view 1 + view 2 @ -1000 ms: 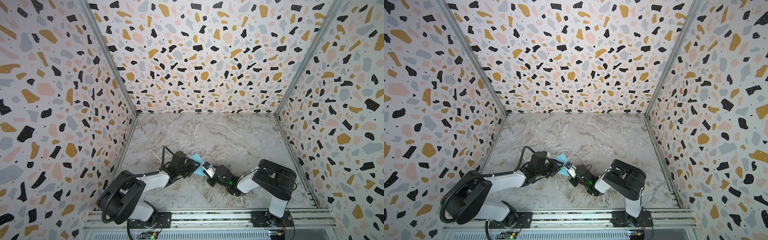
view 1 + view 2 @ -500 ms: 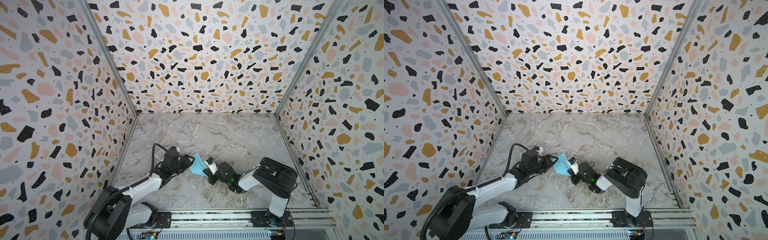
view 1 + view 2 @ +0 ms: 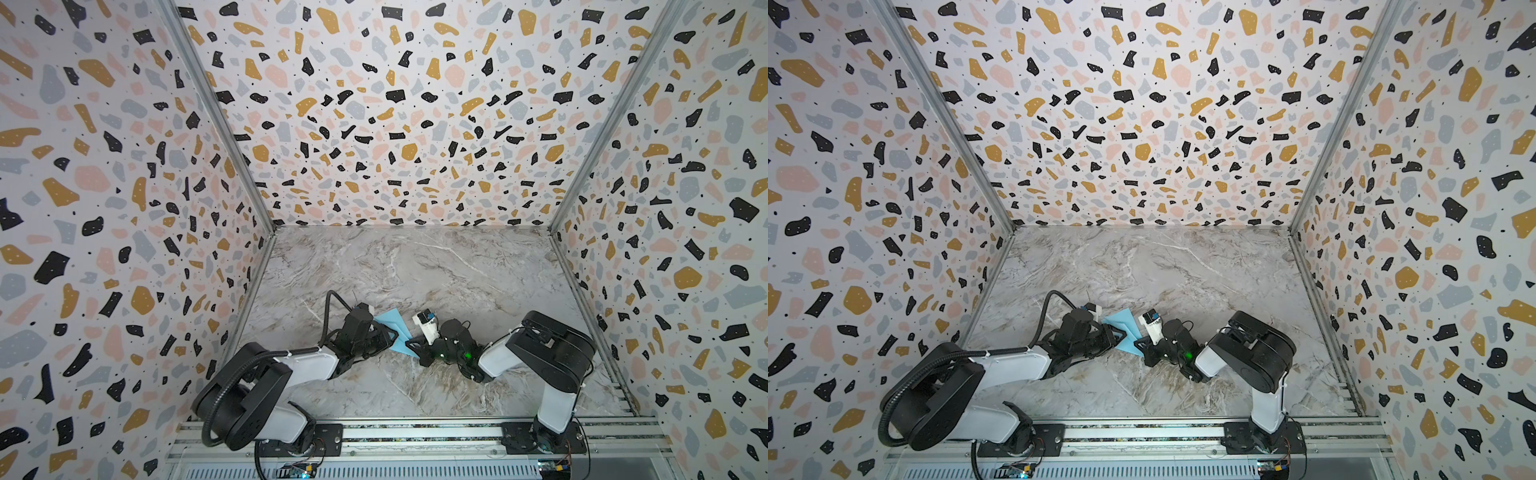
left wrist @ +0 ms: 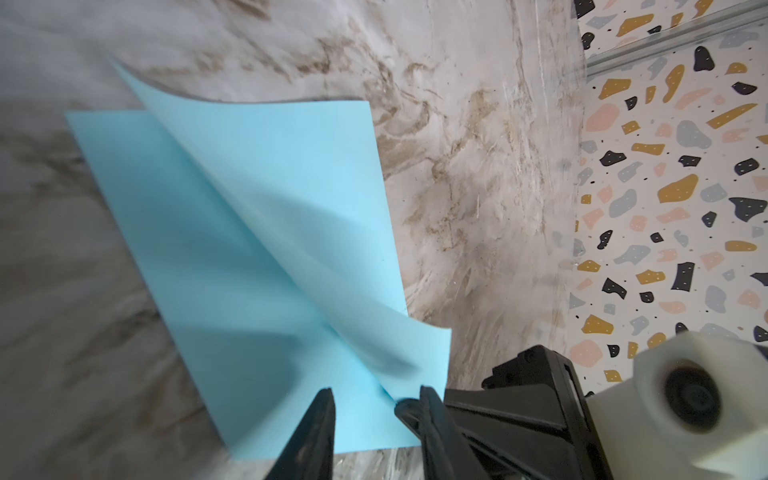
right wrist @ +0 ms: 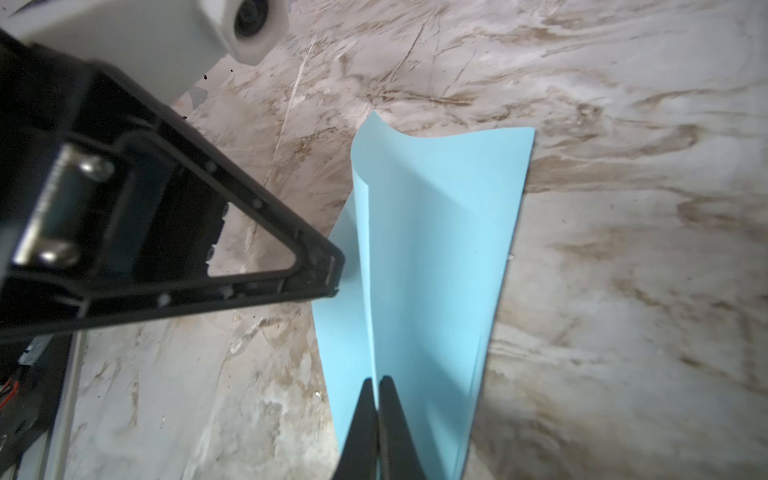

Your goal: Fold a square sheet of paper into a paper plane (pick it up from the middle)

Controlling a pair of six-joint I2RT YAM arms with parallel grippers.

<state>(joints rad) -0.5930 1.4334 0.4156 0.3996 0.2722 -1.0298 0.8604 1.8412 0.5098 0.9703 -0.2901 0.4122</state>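
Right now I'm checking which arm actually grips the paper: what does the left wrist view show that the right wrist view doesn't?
Only the left wrist view: the left gripper with its jaws apart over an edge of the paper, plus the terrazzo wall. Only the right wrist view: the right gripper with its jaws closed together on the raised crease. Both: the part-folded blue paper on the marble table, and the other arm's white camera.

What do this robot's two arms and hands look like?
Both arms have white tube sections between chunky black joints: left arm, right arm. A ribbed black cable loops along the left one; a green light glows on the right. The left hand and right hand are black, with slim triangular open-frame fingers, each topped by a white camera.
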